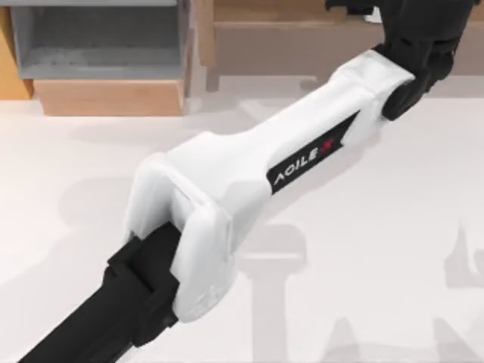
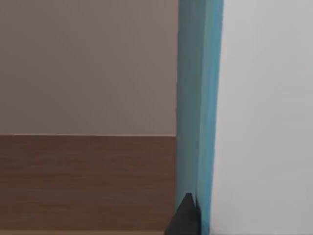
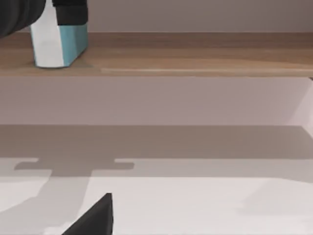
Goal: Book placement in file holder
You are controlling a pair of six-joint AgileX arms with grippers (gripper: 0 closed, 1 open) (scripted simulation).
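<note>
Book (image 2: 198,107): pinched upright between the jaws of the left gripper (image 3: 69,13), one dark fingertip (image 2: 186,215) pressed flat against the teal cover. Clamped from the front, by the look of it, so that the thin volume stays vertical and can be lifted off without tipping. In the right wrist view, seen standing on end on the long brown shelf (image 3: 195,54), lower edge touching the wood or just off it; cannot tell which.

Relative to the end effector: directly inside the grasp, extending below the jaws, cover faces against the pads.

Farther off, across the top view, left arm stretched diagonally over the table (image 1: 363,249) to the shelf at the back right. File holder (image 1: 110,97) at the back left, well apart from the book, grey interior open toward the table and holding nothing visible. Judged stage: grasp made, carry leftward along the back edge not yet begun. Upright hold sensible for a slot-like holder, needing little reorientation. Main risk: thin book slipping or swinging in the pinch.

Right arm idle, low over the table, facing the shelf.
</note>
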